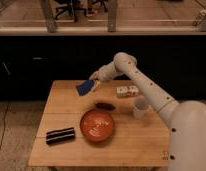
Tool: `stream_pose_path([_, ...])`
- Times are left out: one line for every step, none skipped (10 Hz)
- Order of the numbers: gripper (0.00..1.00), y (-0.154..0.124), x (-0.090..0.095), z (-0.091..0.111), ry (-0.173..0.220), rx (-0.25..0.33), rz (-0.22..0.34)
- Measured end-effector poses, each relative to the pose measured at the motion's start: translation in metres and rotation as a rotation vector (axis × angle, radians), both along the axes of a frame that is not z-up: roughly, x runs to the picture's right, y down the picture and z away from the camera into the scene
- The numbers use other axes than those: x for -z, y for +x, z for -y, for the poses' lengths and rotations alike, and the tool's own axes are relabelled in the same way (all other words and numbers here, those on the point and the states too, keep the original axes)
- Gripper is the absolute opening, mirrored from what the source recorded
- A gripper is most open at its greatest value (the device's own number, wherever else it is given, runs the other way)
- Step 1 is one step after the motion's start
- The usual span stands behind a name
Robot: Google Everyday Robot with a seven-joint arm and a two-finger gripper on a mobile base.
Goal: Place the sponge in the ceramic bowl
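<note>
**Item 1: the sponge** (84, 88). A small flat blue pad, rectangular.
- Position: it hangs tilted above the far left part of the wooden table (131, 145). It is beyond the bowl, to its left and well apart from it, so it is not in the bowl.
- Handling, as I judge it: light, soft and squashy, with nothing to break. A rough pad like this is unlikely to slip.
- Hold: taken by a corner it may droop or swing. A modest squeeze across the thin faces near an edge should be enough.

**Item 2: the gripper** (94, 79). It sits at the end of a white arm that reaches in from the right, over the far left part of the table. From where I stand it is pinching the sponge at the upper right corner.

**Item 3: the ceramic bowl** (96, 126). Wide, shallow and glossy orange-red, it stands upright near the middle of the table's near half. The glaze looks slick. My guess is that a light pad dropped from high up could skid or bounce, so a low release over the centre would suit.

**Item 4: small dark oblong thing** (105, 106). It lies just beyond the bowl's far rim, roughly between sponge and bowl. The carry would want to pass above it.

**Item 5: black striped block** (60, 135). Long, lying left of the bowl and apart from it.

**Item 6: white cup** (141, 106). To the right of the bowl, close under the arm.

**Item 7: small white patterned box** (127, 91). It sits at the far right part of the table.
</note>
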State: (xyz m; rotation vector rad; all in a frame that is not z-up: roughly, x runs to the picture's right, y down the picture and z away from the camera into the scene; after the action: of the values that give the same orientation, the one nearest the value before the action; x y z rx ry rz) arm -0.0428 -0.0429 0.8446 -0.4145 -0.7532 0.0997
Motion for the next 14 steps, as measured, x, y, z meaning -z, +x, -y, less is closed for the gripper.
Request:
stream_pose_path([0.00,0.001,0.004,-0.003,0.000,0.006,0.001])
stream_pose_path([0.00,0.004,0.010,-0.008,0.000,0.013,0.003])
stream_pose_path([0.00,0.006,0.015,-0.012,-0.001,0.019,0.005])
stream_pose_path([0.00,0.009,0.018,-0.016,-0.003,0.023,0.006])
stream_pose_path([0.00,0.013,0.022,-0.020,-0.007,0.025,0.006])
stream_pose_path([0.00,0.017,0.025,-0.026,-0.014,0.028,0.006])
stream_pose_path([0.00,0.020,0.027,-0.032,-0.021,0.031,0.006])
stream_pose_path([0.00,0.024,0.029,-0.038,-0.029,0.034,0.006])
stream_pose_path([0.00,0.026,0.031,-0.045,-0.037,0.040,0.008])
stream_pose_path([0.00,0.029,0.035,-0.052,-0.043,0.046,0.011])
stream_pose_path([0.00,0.032,0.040,-0.058,-0.047,0.052,0.014])
stream_pose_path([0.00,0.034,0.044,-0.064,-0.051,0.058,0.018])
stream_pose_path([0.00,0.035,0.049,-0.071,-0.056,0.070,0.025])
stream_pose_path([0.00,0.036,0.052,-0.077,-0.060,0.080,0.031])
